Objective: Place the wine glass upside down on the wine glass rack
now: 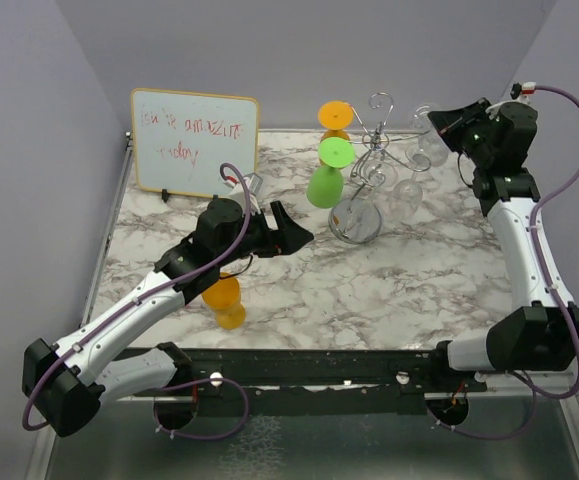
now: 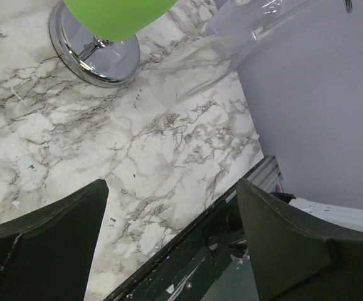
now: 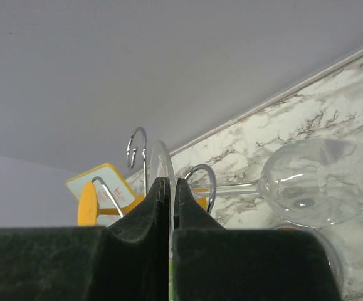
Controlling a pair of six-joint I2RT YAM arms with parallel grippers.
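Our right jaws clamped the wine glass (image 3: 319, 182) by its foot, likely freeing the stem for the wine glass rack (image 1: 357, 222). Our left jaws stood apart, empty.

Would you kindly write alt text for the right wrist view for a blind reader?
The right gripper pinches the foot of a clear wine glass, its bowl lying out to the right over the marble table. Chrome rack hooks curl behind.

- Top camera, high at the near edge, overlooks the whole table (image 1: 389, 290).
- Left wrist camera looks down, close on the base of the wine glass rack (image 2: 99, 59).
- Right wrist camera faces the same rack's hooks.
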